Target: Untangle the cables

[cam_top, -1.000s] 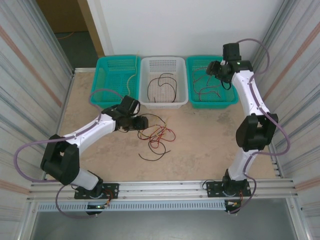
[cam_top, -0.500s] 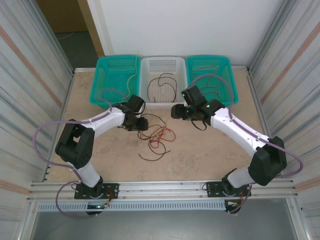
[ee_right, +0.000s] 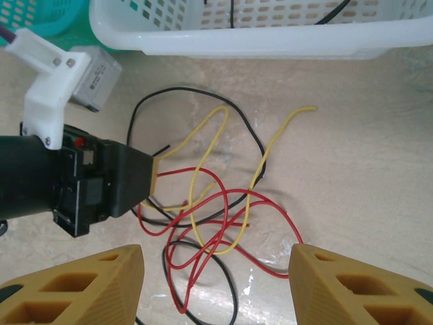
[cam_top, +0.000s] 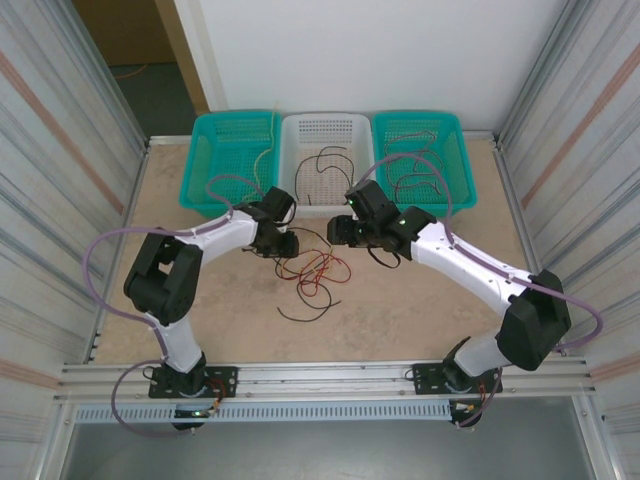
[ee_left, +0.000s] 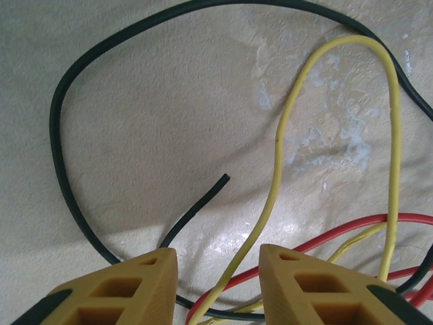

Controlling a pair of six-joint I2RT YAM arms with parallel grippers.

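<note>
A tangle of red (ee_right: 223, 203), yellow (ee_right: 203, 156) and black (ee_right: 196, 95) cables lies on the beige table just in front of the white basket (cam_top: 325, 125). In the top view the tangle (cam_top: 312, 270) sits between the two grippers. My left gripper (ee_left: 218, 284) is down at the tangle's left edge, jaws apart, with a yellow cable (ee_left: 277, 169) running between its fingers without touching them. A loose black cable end (ee_left: 210, 193) lies just ahead of it. My right gripper (ee_right: 216, 284) hangs above the tangle, jaws wide, nothing held. The left gripper (ee_right: 128, 179) is visible from there too.
Three baskets line the back edge: teal left (cam_top: 196, 160) with a pale cable, white in the middle holding a black cable (cam_top: 325, 170), teal right (cam_top: 463, 165) with several cables. Corrugated walls close both sides. A black cable loop (cam_top: 300, 315) trails toward the front.
The right arm swung from over the right teal basket down to the tangle. The left gripper shifted slightly toward the white basket and its jaws narrowed around the yellow cable.
</note>
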